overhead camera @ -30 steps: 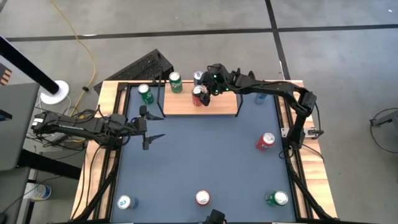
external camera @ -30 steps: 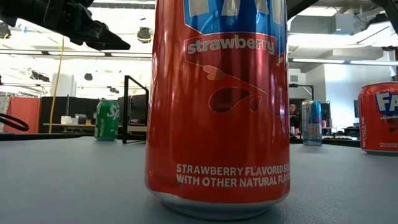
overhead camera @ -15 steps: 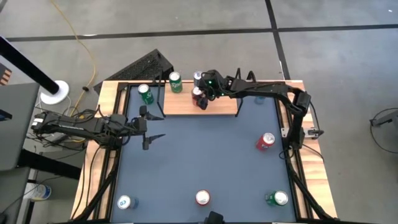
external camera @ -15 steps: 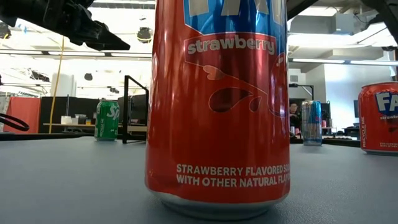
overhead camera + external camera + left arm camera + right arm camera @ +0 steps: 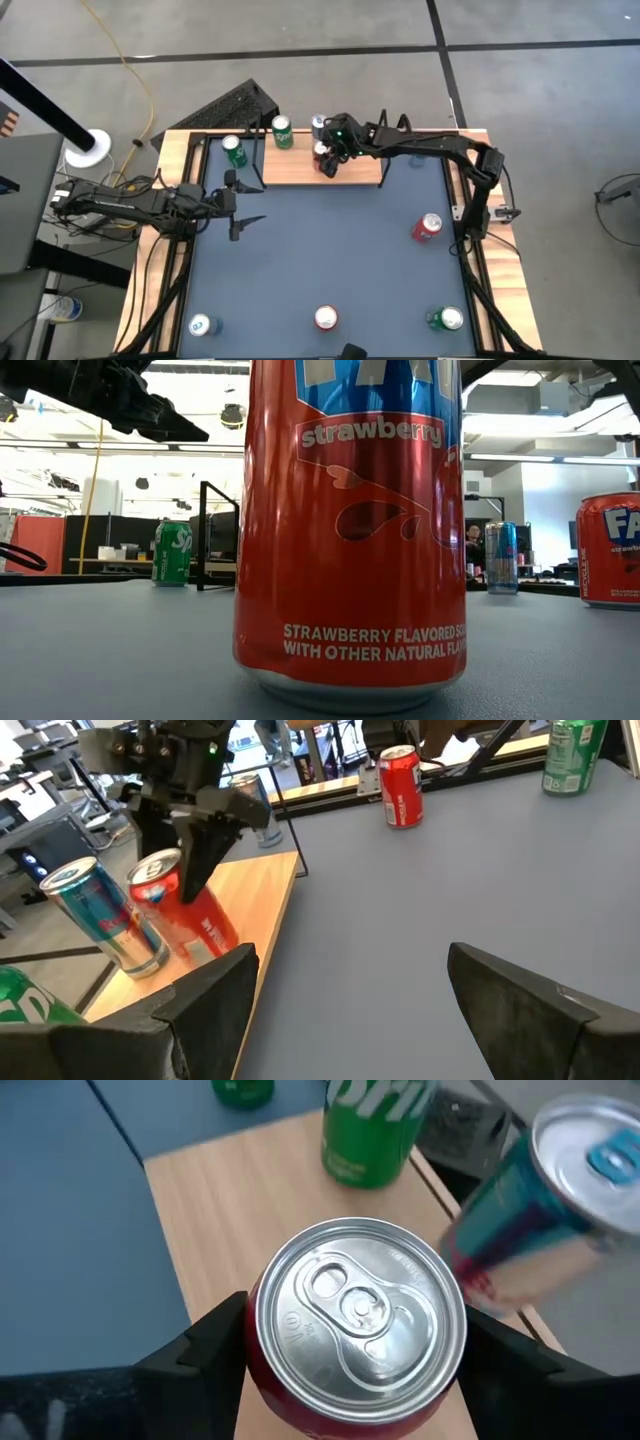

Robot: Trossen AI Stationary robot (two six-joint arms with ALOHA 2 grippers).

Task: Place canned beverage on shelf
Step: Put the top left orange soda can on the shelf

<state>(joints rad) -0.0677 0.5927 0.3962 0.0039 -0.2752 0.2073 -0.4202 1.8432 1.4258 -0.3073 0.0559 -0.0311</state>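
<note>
The shelf (image 5: 300,170) is a light-wood board at the table's far edge, also seen in the left wrist view (image 5: 250,900). A green can (image 5: 283,131) and a blue can (image 5: 318,124) stand on it. My right gripper (image 5: 326,158) is over the shelf, shut on a red can (image 5: 355,1315), which also shows in the left wrist view (image 5: 185,915). My left gripper (image 5: 240,205) is open and empty over the table's left part. My right gripper pinches the red can's upper side wall (image 5: 262,1385), just under the top rim, between its two fingers (image 5: 205,1355), one on each side. The fingers come from above, slanting. The can is tilted over the shelf board; my left finger hides its base in the left wrist view.
Another green can (image 5: 234,150) stands on the table left of the shelf. A red can (image 5: 427,227) stands at the right. A blue can (image 5: 201,325), a red strawberry can (image 5: 326,318) and a green can (image 5: 446,319) stand along the near edge.
My right gripper has gone down a little over the shelf and shut on the red can.
</note>
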